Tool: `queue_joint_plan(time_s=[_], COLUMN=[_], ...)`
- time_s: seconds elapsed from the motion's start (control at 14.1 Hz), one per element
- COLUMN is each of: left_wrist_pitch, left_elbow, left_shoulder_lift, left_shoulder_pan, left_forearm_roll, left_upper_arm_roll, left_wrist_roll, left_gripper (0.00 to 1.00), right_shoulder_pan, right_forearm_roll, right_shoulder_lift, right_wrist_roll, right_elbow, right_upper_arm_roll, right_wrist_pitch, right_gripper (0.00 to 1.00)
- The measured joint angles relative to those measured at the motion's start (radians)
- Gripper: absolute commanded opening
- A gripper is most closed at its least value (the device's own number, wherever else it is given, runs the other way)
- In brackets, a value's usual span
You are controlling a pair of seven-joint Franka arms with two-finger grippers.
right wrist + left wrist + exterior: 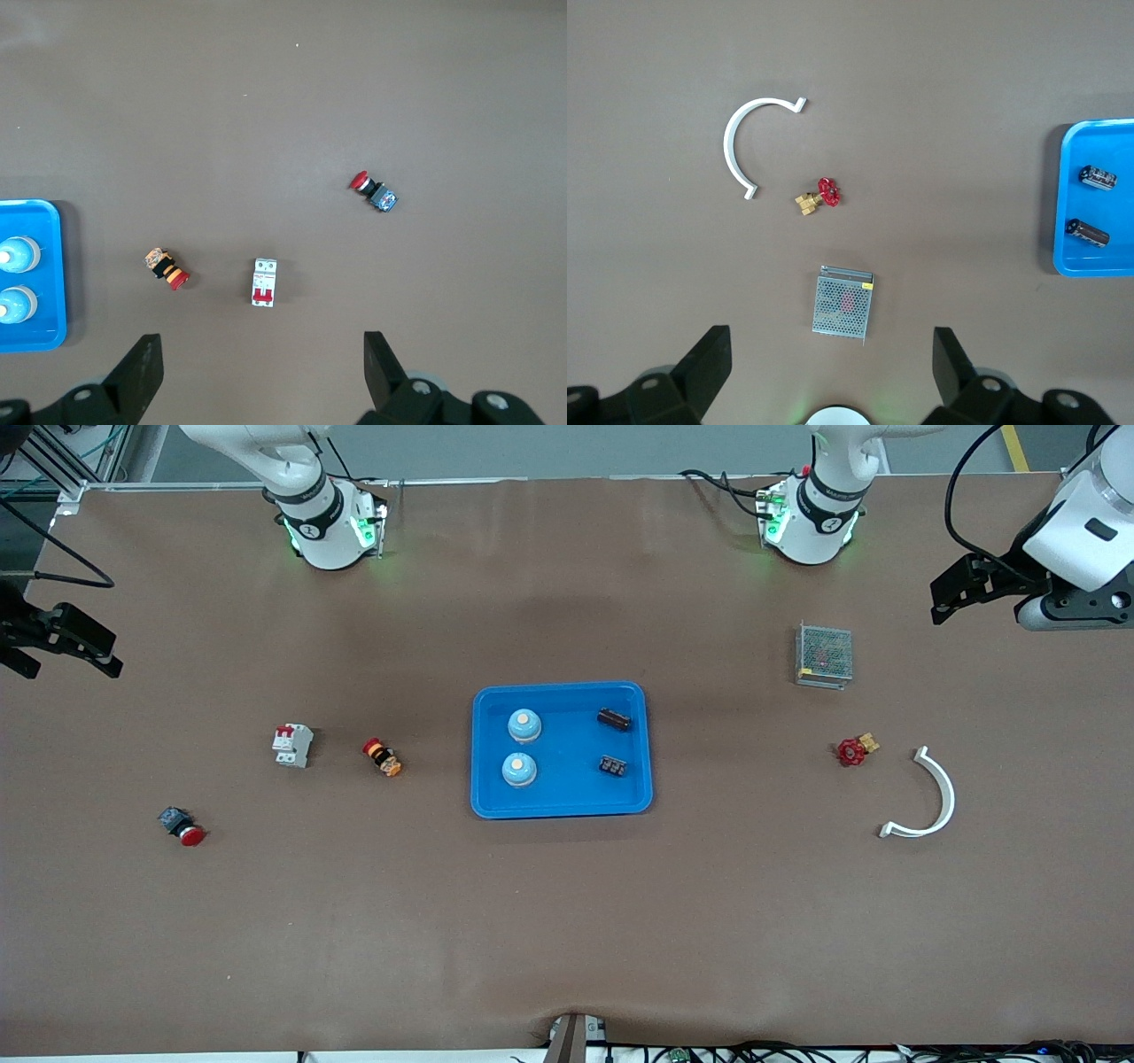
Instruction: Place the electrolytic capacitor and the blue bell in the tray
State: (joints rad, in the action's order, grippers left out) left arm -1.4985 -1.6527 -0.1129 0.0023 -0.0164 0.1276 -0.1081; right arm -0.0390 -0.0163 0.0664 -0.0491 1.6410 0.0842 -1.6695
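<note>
While raised | left end effector [952, 598] open | right end effector [66, 646] open

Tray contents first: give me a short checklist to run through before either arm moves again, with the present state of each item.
1. Two blue bells in the tray: ok, both upright.
2. Two capacitors in the tray: ok, lying flat, apart.
3. Left gripper empty: ok, fingers open, over the left arm's end of the table.
4. Right gripper empty: ok, fingers open, over the right arm's end.
5. Mesh box outside the tray: ok.
6. Nothing leaning on the tray's rim: ok.
</note>
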Motion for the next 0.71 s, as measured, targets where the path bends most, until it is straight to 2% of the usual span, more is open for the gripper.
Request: queue_joint_plan(time_s=[0.71], left_wrist_pitch=[0.0], left_elbow=[0.012], left_shoulder_lift=[0.0], left_shoulder_pan=[0.005], left_forearm_roll=[0.0], left_upper_arm_roll=[0.011], left_wrist_roll=[0.0], left_gripper=[1.0], right_shoulder_pan=[0.0], right_forearm_roll=[0.0], right_shoulder_lift=[0.0], right_wrist_roll=[0.0], right_elbow=[0.0], right_upper_arm_roll=[0.0], right_wrist_pitch=[0.011], right_gripper=[1.0])
